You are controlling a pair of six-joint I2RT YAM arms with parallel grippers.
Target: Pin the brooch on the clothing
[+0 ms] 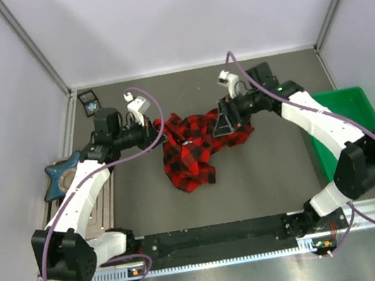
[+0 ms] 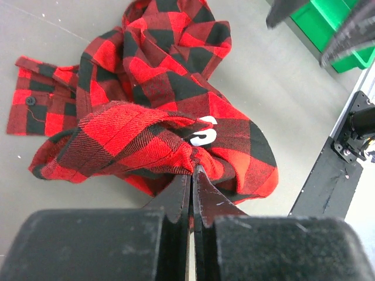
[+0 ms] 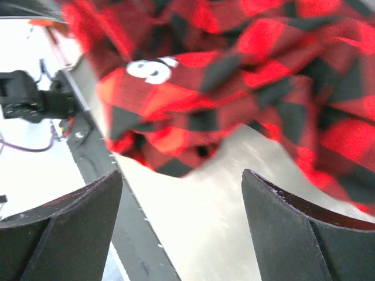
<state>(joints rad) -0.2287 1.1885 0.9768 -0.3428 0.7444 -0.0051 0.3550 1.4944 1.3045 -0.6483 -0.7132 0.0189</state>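
The red-and-black plaid shirt (image 1: 192, 148) lies crumpled mid-table. My left gripper (image 1: 160, 132) is shut on a fold of the shirt's left edge; in the left wrist view the closed gripper (image 2: 192, 171) pinches red cloth (image 2: 146, 134) next to a white letter (image 2: 203, 131). My right gripper (image 1: 226, 124) is open and empty over the shirt's right side; in the right wrist view the gripper (image 3: 181, 184) hangs above bare table, the shirt (image 3: 234, 76) just beyond its tips. A small dark square with a pale bluish spot (image 1: 89, 105) lies at the back left; I cannot tell if it is the brooch.
A dark blue star-shaped object (image 1: 59, 174) with a round orange-brown piece sits at the left edge. A green bin (image 1: 352, 118) stands at the right, also in the left wrist view (image 2: 337, 23). A black rail (image 1: 217, 237) runs along the near edge.
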